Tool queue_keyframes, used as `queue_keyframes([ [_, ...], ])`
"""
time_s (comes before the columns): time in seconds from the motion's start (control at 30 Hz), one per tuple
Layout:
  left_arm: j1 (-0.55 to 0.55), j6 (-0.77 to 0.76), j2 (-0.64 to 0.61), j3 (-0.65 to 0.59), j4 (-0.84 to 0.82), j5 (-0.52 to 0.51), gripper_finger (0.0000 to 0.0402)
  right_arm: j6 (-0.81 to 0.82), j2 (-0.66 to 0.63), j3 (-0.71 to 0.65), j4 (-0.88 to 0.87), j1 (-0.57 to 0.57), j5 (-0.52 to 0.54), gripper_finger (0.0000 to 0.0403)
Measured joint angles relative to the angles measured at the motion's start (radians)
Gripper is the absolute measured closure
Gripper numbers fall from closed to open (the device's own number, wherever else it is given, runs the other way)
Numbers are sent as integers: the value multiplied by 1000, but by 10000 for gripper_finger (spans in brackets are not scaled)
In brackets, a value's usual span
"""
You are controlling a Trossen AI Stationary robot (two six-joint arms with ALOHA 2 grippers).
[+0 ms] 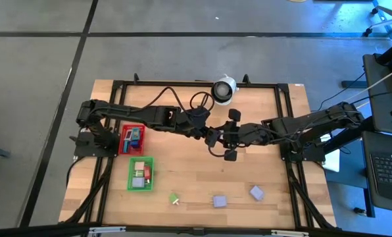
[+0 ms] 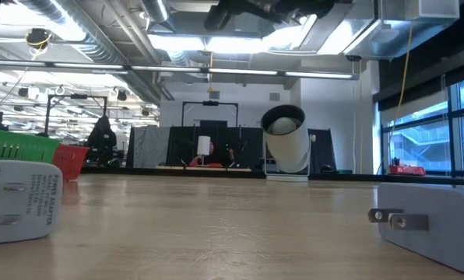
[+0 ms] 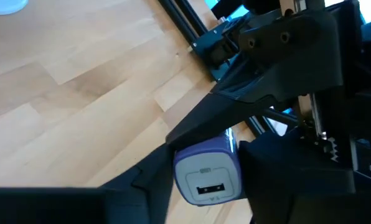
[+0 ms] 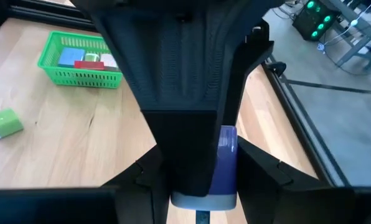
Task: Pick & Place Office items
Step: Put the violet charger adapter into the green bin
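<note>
High above the table's middle, my two arms meet tip to tip around one office item, a lavender plug block [image 3: 207,171] with a port in its white end face. My left gripper [image 1: 215,136] comes from the left and my right gripper [image 1: 225,137] from the right. Both are shut on this block [image 4: 228,155]. More office items lie flat on the wood near the front edge: a green piece [image 1: 175,198] and two lavender blocks [image 1: 219,201] [image 1: 256,192]. Others fill the red tray [image 1: 131,139] and the green tray [image 1: 141,174]. My left gripper [image 3: 207,193] pinches the block between its two fingers, one on each side wall [image 3: 179,177], and the port face looks back along the fingers. The block is clear of the table. My right gripper [image 4: 201,190] grips the same block's other end from the opposite side. One of its fingers [image 3: 198,124] lies over the block's top edge [image 3: 204,146]. My left gripper's finger hides much of the contact in the right wrist view.
A white round object with a black centre [image 1: 223,89] stands at the table's far edge. The black frame rails [image 1: 285,125] run along the table's sides. In the low view a white plug block [image 2: 18,201] and a greyish one [image 2: 434,222] lie close to the camera.
</note>
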Motion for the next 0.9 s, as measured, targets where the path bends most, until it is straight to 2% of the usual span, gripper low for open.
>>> queue_keyframes([
  [0.1, 1, -4, 0, 0, 1, 18, 265, -4, 0, 0, -2, 0, 6, 261],
  [0.3, 1, 10, 0, 0, 2, 29, 265, -7, 0, 0, -3, 0, 1, 244],
  [0.43, -1, 37, 0, 0, 3, 58, 266, -3, 0, 0, -1, 0, -40, 206],
  [0.63, 2, 38, 0, 0, 0, 67, 266, 73, -1, 1, -7, -1, -127, 123],
  [0.73, 13, 53, -1, 0, -24, 68, 265, 102, -14, 5, -95, -1, -147, 86],
  [0.9, 29, 76, -31, 0, -176, 117, 264, 211, -26, 105, -435, -1, -213, 60],
])
